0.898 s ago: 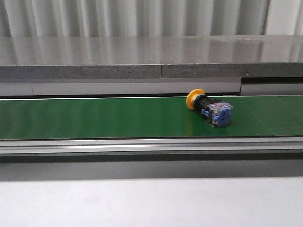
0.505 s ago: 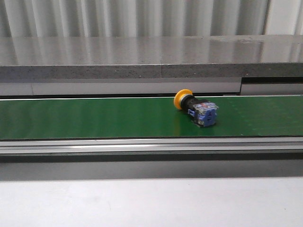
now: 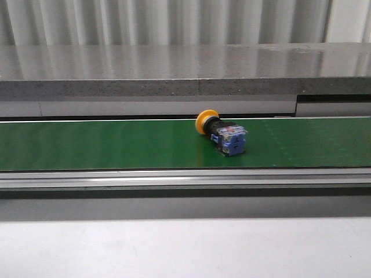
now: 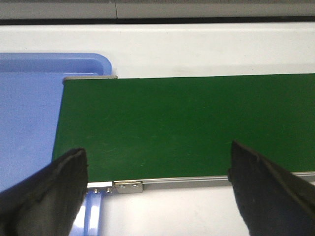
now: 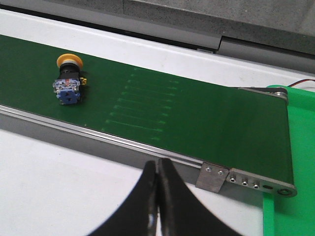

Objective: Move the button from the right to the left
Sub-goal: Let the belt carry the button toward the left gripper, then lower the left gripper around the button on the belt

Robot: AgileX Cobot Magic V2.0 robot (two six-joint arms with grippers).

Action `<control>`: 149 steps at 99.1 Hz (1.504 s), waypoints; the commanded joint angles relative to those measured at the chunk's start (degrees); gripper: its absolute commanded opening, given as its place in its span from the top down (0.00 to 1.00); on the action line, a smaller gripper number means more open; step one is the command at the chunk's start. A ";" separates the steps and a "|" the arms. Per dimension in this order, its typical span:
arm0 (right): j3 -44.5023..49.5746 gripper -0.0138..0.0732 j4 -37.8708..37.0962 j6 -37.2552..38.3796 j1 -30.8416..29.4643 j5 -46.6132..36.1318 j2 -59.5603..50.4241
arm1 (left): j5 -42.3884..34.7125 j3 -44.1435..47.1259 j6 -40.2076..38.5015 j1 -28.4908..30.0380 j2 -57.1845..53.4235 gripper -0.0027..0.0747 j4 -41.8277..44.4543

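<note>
Front view: I see the button (image 3: 221, 137) lying on its side on the green conveyor belt (image 3: 116, 145). Its yellow-orange cap faces the belt's far edge and its blue-and-clear contact block points toward the belt's near edge. It sits a little past the belt's midpoint along the visible stretch, toward my right side. A grey stone-like ledge (image 3: 174, 72) runs behind the belt, and a metal rail (image 3: 174, 178) runs along the belt's near edge. Neither arm shows here.

Left wrist view: I note the left gripper (image 4: 157, 189) with its two dark fingers spread wide apart, nothing between them. It hangs over the near edge of the belt (image 4: 187, 128), at the belt's end. A blue tray (image 4: 29, 108) sits just beyond that belt end, touching or nearly touching it; I cannot tell which. The button is out of this view.

Right wrist view: I note the right gripper (image 5: 157, 196) with its fingers pressed together, holding nothing. It hangs over the white table surface (image 5: 59, 172) just off the belt's near rail, well apart from the button (image 5: 68, 81). The button lies on the belt (image 5: 197, 118), cap toward the far edge. A green bin (image 5: 290, 216) sits at the belt's other end, next to a metal bracket (image 5: 246, 181).
</note>
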 commanded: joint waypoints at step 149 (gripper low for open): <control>-1.42 0.92 0.51 -0.51 0.14 -4.28 0.23 | 0.20 -35.80 -17.36 -29.25 51.69 0.24 -13.52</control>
